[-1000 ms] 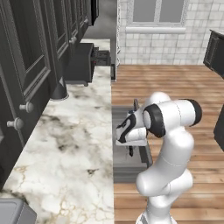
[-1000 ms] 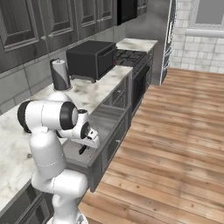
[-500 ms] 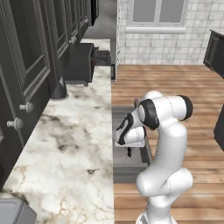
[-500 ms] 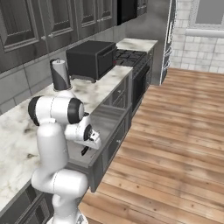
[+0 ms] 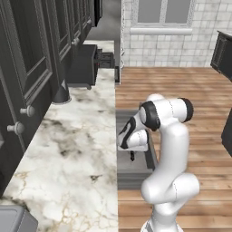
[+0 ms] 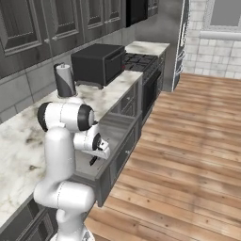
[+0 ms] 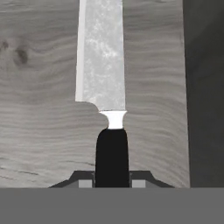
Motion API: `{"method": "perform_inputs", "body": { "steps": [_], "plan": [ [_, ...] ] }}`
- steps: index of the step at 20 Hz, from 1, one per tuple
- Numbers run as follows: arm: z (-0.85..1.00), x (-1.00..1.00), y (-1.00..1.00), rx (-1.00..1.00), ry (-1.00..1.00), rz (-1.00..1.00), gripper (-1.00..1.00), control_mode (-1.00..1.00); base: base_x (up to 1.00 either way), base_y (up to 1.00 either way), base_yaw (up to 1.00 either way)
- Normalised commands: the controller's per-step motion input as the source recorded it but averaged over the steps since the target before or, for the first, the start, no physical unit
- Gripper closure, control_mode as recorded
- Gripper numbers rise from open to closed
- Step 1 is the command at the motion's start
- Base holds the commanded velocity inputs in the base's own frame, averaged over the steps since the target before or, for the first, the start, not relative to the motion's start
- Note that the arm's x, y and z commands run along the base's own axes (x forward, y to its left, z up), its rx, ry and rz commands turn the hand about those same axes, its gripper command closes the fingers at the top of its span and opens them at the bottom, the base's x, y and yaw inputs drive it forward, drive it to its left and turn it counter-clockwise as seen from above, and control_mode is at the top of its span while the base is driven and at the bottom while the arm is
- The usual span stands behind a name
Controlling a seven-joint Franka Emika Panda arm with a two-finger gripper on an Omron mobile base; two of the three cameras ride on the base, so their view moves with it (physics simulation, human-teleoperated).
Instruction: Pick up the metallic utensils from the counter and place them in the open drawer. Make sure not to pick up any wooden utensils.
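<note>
1. Gripper (image 7: 112,183) closed on black handle of a knife (image 7: 103,65), metal blade pointing away from the hand.
2. Knife sits over grey bottom of open drawer (image 5: 136,165), gripper inside it.
3. Drawer juts out from bench (image 5: 68,149) edge.

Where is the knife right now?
The knife is held by its black handle in the end effector, over the grey bottom of the open drawer, beside the marble counter.
</note>
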Motion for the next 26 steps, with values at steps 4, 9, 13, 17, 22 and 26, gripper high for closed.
{"method": "perform_inputs", "body": {
  "steps": [4, 9, 13, 17, 22, 26],
  "plan": [
    [-0.31, 0.33, 0.0, 0.0, 0.0, 0.0, 1.0, -1.0, 0.0, 0.0, 0.0],
    [-0.42, 0.38, 0.0, 0.0, 0.0, 0.0, 1.0, -1.0, 0.0, 0.0, 0.0],
    [-0.37, 0.39, 0.0, 0.0, 0.0, 0.0, 1.0, -1.0, 0.0, 0.0, 0.0],
    [-0.37, 0.42, 0.0, 0.0, 0.0, 0.0, 1.0, -1.0, 0.0, 0.0, 0.0],
    [-0.38, 0.44, 0.0, 0.0, 0.0, 0.0, 1.0, -1.0, 0.0, 0.0, 0.0],
    [-0.42, 0.41, 0.0, 0.0, 0.0, 0.0, 1.0, -1.0, 0.0, 0.0, 0.0]
  ]
}}
